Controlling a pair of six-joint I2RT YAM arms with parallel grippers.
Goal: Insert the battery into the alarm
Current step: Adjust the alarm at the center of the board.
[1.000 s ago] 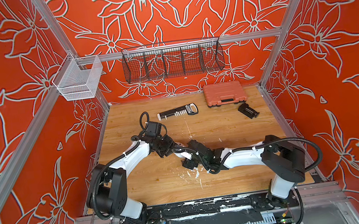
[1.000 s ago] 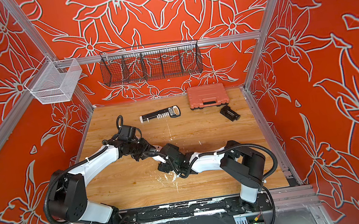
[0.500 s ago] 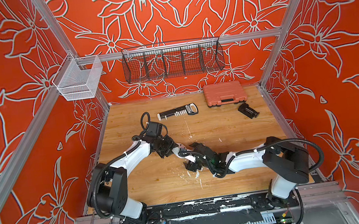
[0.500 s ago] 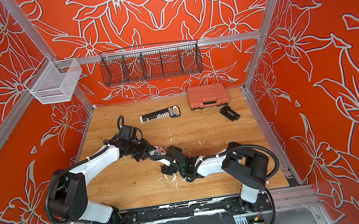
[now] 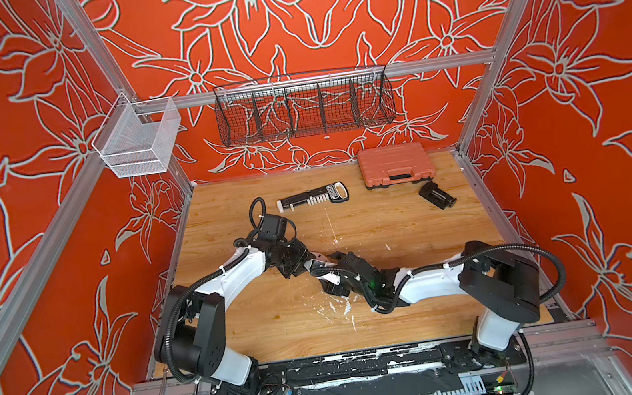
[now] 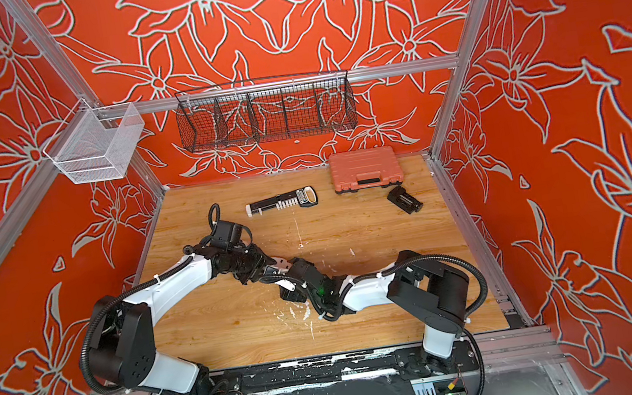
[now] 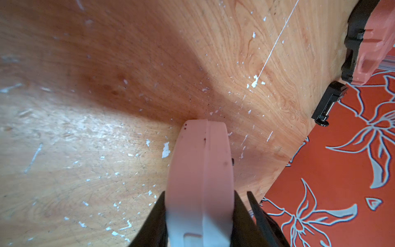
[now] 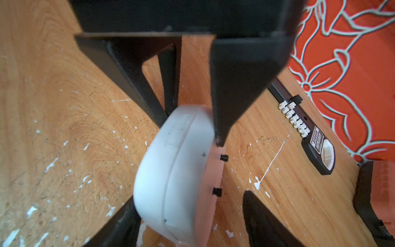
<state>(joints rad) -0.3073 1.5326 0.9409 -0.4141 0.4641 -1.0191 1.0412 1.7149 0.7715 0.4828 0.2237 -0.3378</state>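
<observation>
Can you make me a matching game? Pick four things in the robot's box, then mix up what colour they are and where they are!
Things:
1. alarm
2. tool case
3. wide basket
4. long tool

Colour and place:
A. orange, shut, at the back of the table
B. black and white, lying flat on the table
C. white, held in the left gripper
D. black, hanging up above the table

Right pairs: 1-C, 2-A, 3-D, 4-B
</observation>
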